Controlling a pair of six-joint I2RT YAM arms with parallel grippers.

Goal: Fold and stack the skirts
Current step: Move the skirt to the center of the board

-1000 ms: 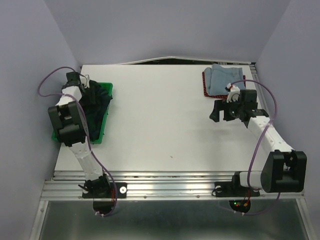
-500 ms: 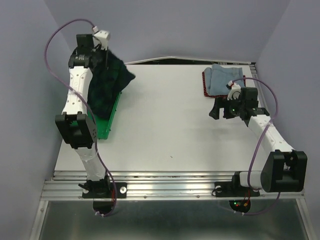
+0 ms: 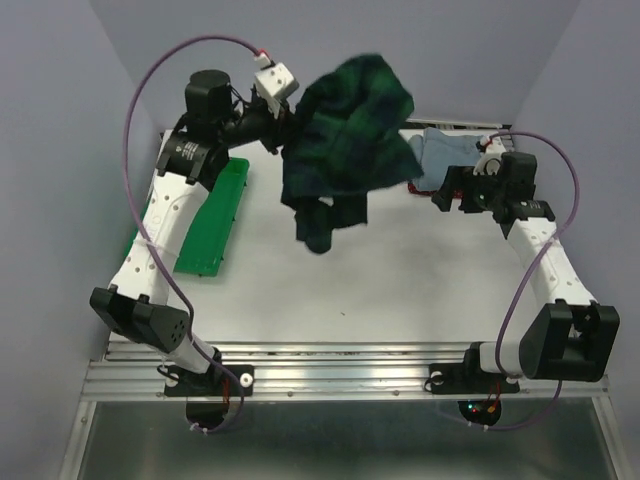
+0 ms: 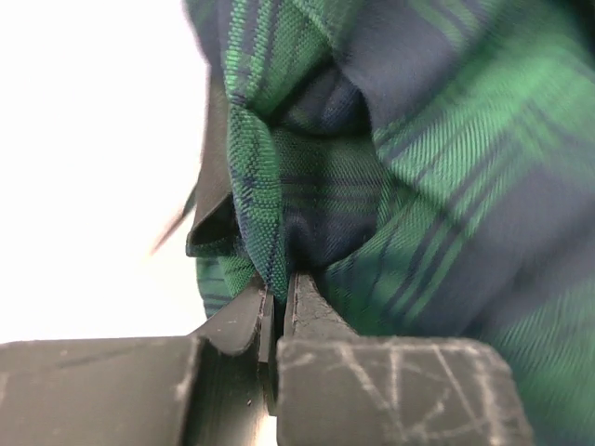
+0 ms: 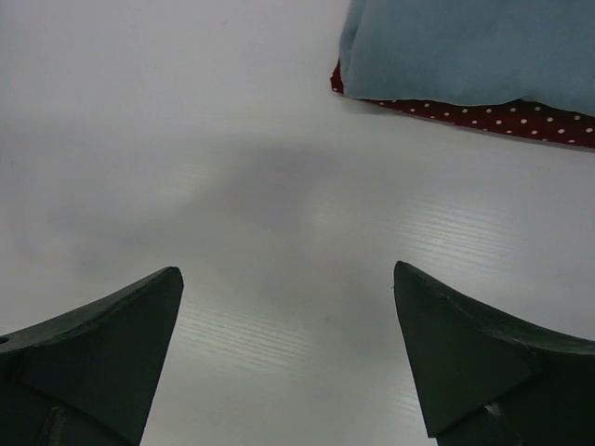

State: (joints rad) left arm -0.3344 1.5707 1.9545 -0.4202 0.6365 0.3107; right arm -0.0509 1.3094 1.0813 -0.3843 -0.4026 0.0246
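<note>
**Plaid skirt aloft on the left, right arm waiting by the stack**

The left arm rears high off its base. Its long white links climb over the green tray (image 3: 205, 225), and the elbow kinks so the forearm points across toward the middle of the worktop (image 3: 350, 290). The left pincer (image 4: 279, 290) is pinched tight on a fold of the plaid skirt (image 3: 345, 135). From the wrist view the two black fingertips all but meet, with green-and-navy cloth bunched right between them. The skirt hangs in the air, clear of the worktop. It billows out to the right of the wrist, and a dark tail dangles lower down over the far centre of the surface.

On the right, the arm stretches forward along its side of the worktop, with the wrist turned in toward the left. The right pincer (image 5: 288, 279) hangs well above the worktop, spread wide, with only bare white surface between its tips. Just beyond it at the far right lies the folded denim skirt (image 5: 483, 42), resting on top of the red dotted skirt (image 5: 493, 118), whose edge peeps out beneath.
</note>
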